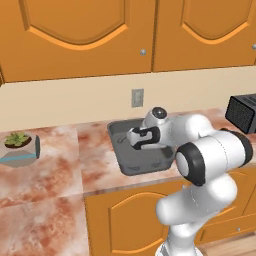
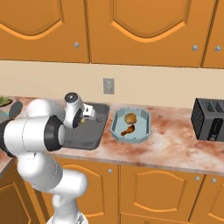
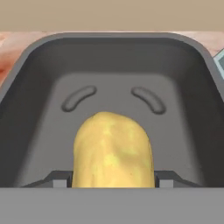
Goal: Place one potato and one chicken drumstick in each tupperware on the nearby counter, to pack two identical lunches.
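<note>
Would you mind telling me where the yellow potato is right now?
The yellow potato sits between the gripper fingers, above the dark grey tray, left of the teal container on the counter.

two potatoes [image 3: 113, 151] [image 2: 130, 117], one drumstick [image 2: 127, 130], one container [image 2: 144, 120] [image 1: 120, 137], one toaster [image 2: 209, 119]

Backdrop as I see it from the base cameras

I have a black toaster [image 2: 209, 119] at the far right against the cream wall, a grey wall outlet [image 2: 108, 85] on that wall, and a small green potted plant [image 1: 18, 139] in a pale square pot off to the left. Orange upper cabinet doors [image 1: 75, 35] with small round knobs hang overhead; matching lower cabinet doors [image 2: 153, 186] run below.
</note>
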